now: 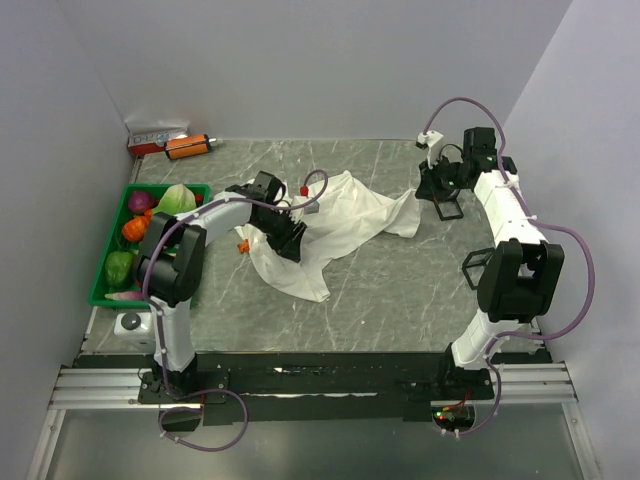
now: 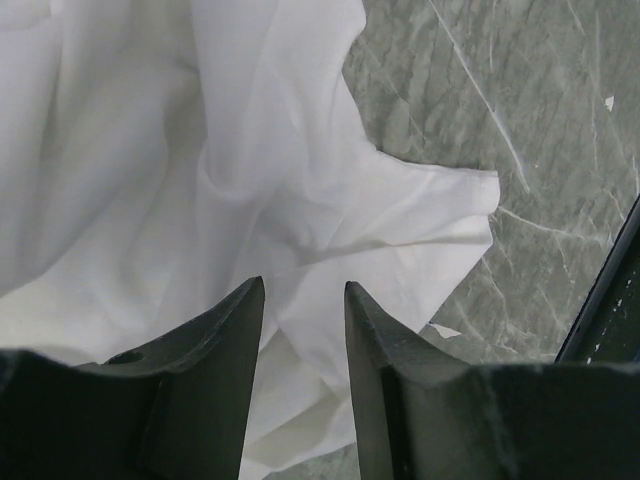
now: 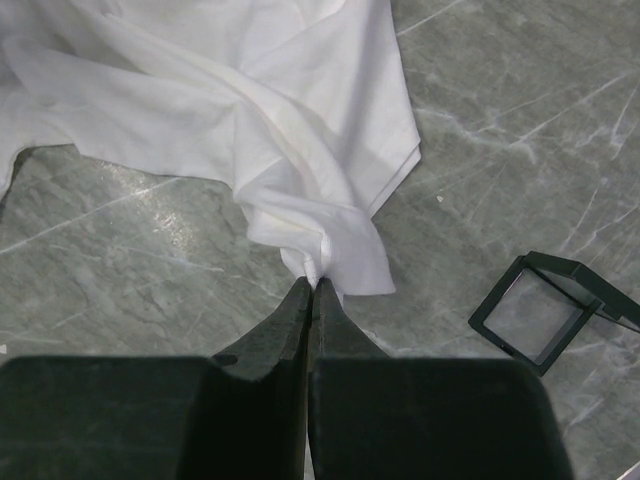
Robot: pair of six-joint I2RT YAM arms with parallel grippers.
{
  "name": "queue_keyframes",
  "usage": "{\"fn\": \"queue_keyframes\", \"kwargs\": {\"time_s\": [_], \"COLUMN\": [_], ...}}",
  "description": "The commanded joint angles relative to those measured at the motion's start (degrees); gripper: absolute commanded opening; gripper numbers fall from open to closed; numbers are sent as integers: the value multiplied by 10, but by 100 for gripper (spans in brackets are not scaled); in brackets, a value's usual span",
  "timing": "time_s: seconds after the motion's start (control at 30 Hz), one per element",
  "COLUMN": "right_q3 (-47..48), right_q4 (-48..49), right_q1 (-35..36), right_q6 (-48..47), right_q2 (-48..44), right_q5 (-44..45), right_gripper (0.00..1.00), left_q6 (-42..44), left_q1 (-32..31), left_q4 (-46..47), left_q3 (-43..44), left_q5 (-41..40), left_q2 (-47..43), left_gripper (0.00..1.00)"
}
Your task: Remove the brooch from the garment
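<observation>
The left gripper (image 2: 303,285) has its dark fingers spread with nothing between them. It hangs over a rumpled white garment (image 2: 250,150) that fills most of its wrist view, and the grey marbled table (image 2: 560,120) shows beyond the cloth's hem. From above, a green bin (image 1: 150,188) of toy vegetables sits farthest to this gripper's left. Behind the bin, by the back wall, lies an orange-and-black cylinder (image 1: 188,146). The brooch (image 1: 242,246) — a tiny orange speck — lies on the table near the left gripper, on its left side and just beside the garment's left edge. Whether it touches the cloth I cannot tell, and neither wrist camera shows it. The garment stretches rightwards from the left gripper to the right gripper (image 3: 312,285), whose fingers are pressed together on a bunched corner of the cloth. To that gripper's right, close by but apart from the cloth, a small black box (image 3: 530,318) with a clear window lies on the table — the brooch is well away from here, past the garment's far edge.
</observation>
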Motion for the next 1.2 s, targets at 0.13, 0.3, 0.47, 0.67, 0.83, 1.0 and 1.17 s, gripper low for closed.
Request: {"fn": "queue_keyframes", "kwargs": {"time_s": [0.13, 0.3, 0.47, 0.67, 0.83, 1.0, 1.17], "right_q3": [2, 3, 2, -3, 0, 9, 55], "right_q4": [14, 13, 12, 14, 14, 13, 28], "right_q1": [-1, -2, -2, -1, -1, -3, -6], "right_q6": [3, 3, 3, 4, 7, 10, 38], "right_q2": [-27, -24, -28, -30, -28, -26, -27], "right_q5": [-10, -11, -11, -9, -10, -6, -8], "right_gripper": [0, 0, 0, 0, 0, 0, 0], "left_q6": [9, 5, -3, 3, 27, 39, 43], "left_q1": [-4, -4, -4, -4, 2, 63, 167], "left_q4": [-14, -21, -10, -18, -34, -67, -105], "left_q3": [15, 15, 16, 29, 35, 86, 206], "left_q5": [3, 12, 10, 34, 55, 55, 52], "left_q2": [23, 35, 42, 33, 0, -66, -129], "left_gripper": [40, 37, 31, 13, 1, 1, 1]}}
